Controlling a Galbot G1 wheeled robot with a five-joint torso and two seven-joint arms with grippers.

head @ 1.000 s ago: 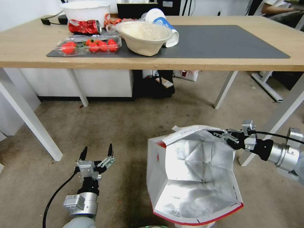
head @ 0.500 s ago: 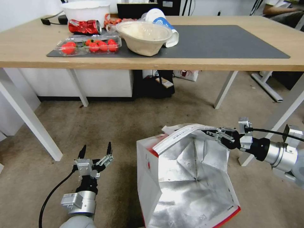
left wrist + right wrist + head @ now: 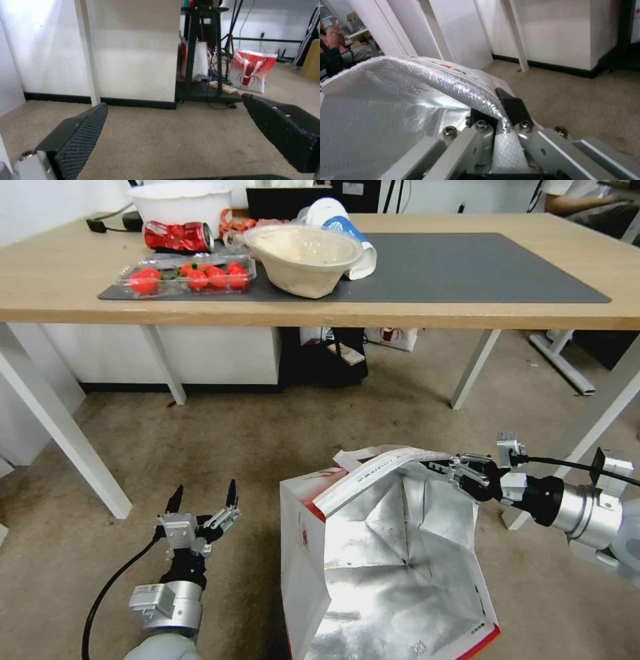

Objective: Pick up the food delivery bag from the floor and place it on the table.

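Right gripper (image 3: 437,468) fingers clamp the food delivery bag (image 3: 387,567) rim — left gripper (image 3: 203,499) fingers spread, empty.

No legible text anywhere; red marks on the food delivery bag (image 3: 313,533) rim and small print at its near corner are too blurred to read.

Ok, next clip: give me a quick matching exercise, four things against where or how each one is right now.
Things:
1. food delivery bag
2. left gripper
3. right gripper
4. crushed red can

States:
A. open, holding nothing, above the floor
B. lying on the table
C. shut on the bag's rim
D. mouth open, foil lining showing

Pairs: 1-D, 2-A, 3-C, 4-B
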